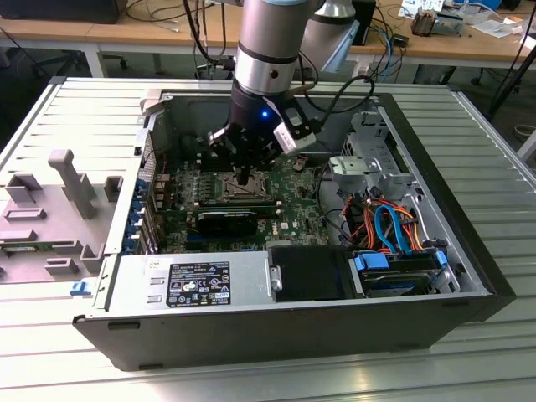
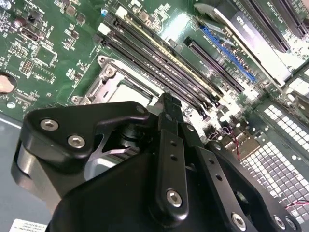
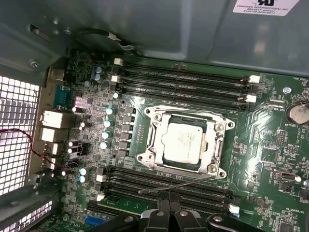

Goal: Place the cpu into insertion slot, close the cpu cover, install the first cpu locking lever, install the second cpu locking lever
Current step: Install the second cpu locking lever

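The cpu (image 3: pixel 184 141) sits flat in the insertion slot (image 3: pixel 157 153), dull silver-grey top showing through the square cut-out of the cpu cover (image 3: pixel 219 136), and that thin silver frame is already folded down around it, screws at its corners catching the light. So chip seated, cover down, and now it's about the levers: one thin wire locking lever (image 3: pixel 176 184) lies loose along the socket's edge, angled out over the memory slots (image 3: pixel 183 193) beside it and apparently not hooked under its catch. Right there is the hand (image 3: pixel 167 215), black fingertips pressed together and holding nothing, poised just beside that lever; in the exterior view the hand (image 1: pixel 244 177) hangs low over the socket near the middle of the motherboard (image 1: pixel 289 213), inside the open computer case (image 1: pixel 469 276) lying on the slatted tabletop (image 1: pixel 486 117). The danger, I'd judge, is a slip: that wire is thin and springy, and if the closed fingertips push off-centre it could skate off sideways and the tips scrape into the memory slots or the small capacitors (image 3: pixel 107 126) nearby. Press at the wrong angle and the lever may ride over its catch instead of under it, leaving the cover unclamped and the chip poorly seated. Too much downward force could bend the wire or load the board.
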Controlling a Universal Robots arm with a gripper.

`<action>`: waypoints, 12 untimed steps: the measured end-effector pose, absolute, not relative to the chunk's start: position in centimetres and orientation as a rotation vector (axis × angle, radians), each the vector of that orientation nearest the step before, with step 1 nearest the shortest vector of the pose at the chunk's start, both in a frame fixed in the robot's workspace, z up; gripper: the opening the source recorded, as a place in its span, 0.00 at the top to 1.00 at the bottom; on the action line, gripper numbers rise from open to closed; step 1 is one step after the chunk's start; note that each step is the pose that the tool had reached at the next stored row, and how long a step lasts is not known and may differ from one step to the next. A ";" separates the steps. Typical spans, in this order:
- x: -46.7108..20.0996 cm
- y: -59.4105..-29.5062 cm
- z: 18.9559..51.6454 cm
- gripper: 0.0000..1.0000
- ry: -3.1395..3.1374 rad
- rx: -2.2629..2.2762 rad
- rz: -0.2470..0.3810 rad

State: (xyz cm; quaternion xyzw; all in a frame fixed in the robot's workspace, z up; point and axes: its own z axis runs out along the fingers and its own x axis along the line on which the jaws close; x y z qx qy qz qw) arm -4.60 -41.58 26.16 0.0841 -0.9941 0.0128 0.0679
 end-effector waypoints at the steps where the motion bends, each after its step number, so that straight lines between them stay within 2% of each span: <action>1: -4.6 -41.6 26.1 0.89 -3.011 0.254 0.041; 12: -4.6 -41.6 26.1 0.89 -3.097 0.259 0.053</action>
